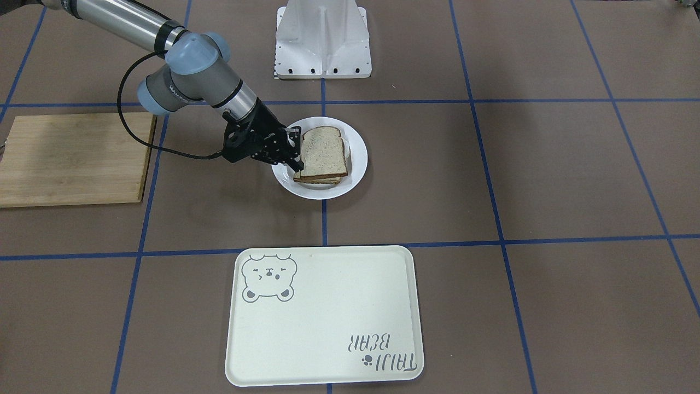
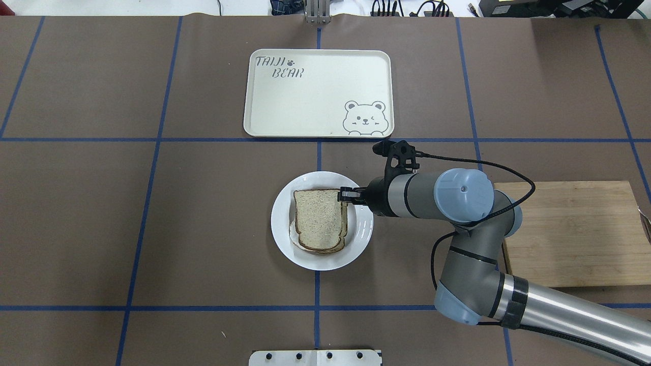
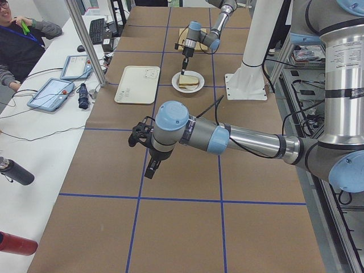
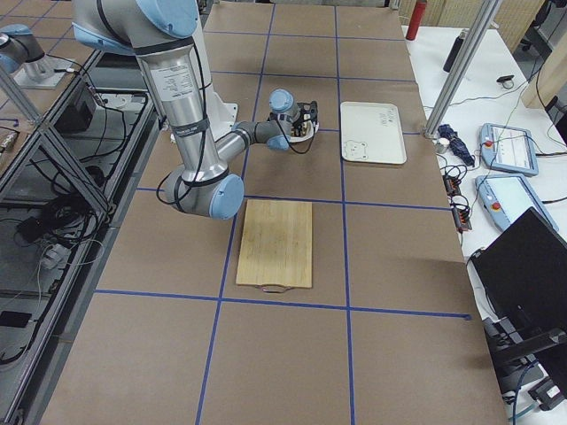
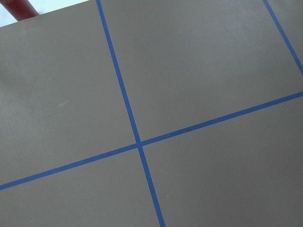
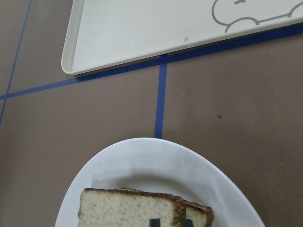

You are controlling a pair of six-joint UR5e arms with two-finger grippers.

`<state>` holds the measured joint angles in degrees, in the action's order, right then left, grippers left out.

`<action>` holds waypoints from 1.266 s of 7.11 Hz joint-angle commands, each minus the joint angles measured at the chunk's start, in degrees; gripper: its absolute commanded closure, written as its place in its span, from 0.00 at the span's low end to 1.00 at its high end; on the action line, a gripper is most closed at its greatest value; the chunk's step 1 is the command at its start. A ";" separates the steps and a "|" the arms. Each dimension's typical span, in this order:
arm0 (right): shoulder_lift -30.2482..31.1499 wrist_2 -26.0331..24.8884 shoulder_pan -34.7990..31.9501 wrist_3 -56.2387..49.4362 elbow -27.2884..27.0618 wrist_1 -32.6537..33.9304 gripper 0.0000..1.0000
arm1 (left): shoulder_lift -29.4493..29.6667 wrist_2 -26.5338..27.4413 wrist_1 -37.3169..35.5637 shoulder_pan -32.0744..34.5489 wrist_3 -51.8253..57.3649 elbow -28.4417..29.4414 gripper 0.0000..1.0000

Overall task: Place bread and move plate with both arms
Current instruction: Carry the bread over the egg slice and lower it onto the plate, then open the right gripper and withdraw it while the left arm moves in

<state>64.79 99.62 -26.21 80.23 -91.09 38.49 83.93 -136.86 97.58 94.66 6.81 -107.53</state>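
The bread point(image 2: 318, 216), a speckled slice with a dark crust, lies on top of another slice on the white plate point(image 2: 282, 223) at the table's middle. My right gripper point(image 2: 345, 195) reaches in from the right and is shut on the bread's edge near its flat end. In the right wrist view its fingertips point(image 6: 155, 222) sit close together at the bread point(image 6: 128, 208), with the plate point(image 6: 156, 161) below. From the front, the right gripper point(image 1: 299, 163) touches the bread point(image 1: 324, 150). My left gripper point(image 3: 151, 169) hovers over bare table far from the plate; I cannot tell whether it is open or shut.
A cream bear tray point(image 2: 305, 101) lies just beyond the plate. A wooden cutting board point(image 2: 569, 234) sits under the right arm's side. The white robot base point(image 1: 322, 44) stands near the plate. A person point(image 3: 17, 40) sits at a side bench with tablets.
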 commanded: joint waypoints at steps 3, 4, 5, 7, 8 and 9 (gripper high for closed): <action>0.60 7.91 -9.95 -1.03 -8.45 16.35 0.00 | 0.09 -0.07 0.06 0.00 -1.45 -0.48 0.02; 0.43 11.35 -14.70 -5.48 -10.06 24.36 0.00 | 0.35 -0.24 0.32 -0.09 -1.28 -0.83 0.02; 0.60 12.26 -18.83 -14.83 -9.99 32.53 0.00 | 0.35 -0.25 5.72 -0.26 -1.36 -0.49 0.02; 2.17 15.84 -27.09 -34.00 -9.81 45.57 0.00 | 2.10 -3.66 12.59 -4.88 -13.33 -0.74 0.02; 7.32 20.65 -32.62 -45.75 -9.98 45.97 0.00 | 2.11 -4.80 20.46 -10.49 -18.97 -0.14 0.02; 13.20 27.40 -39.81 -56.65 -10.16 46.15 0.00 | 2.29 -6.21 26.20 -15.51 -30.08 -0.31 0.02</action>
<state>71.61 119.85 -57.96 37.28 -101.06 83.40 85.90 -141.40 116.30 85.25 -11.90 -107.85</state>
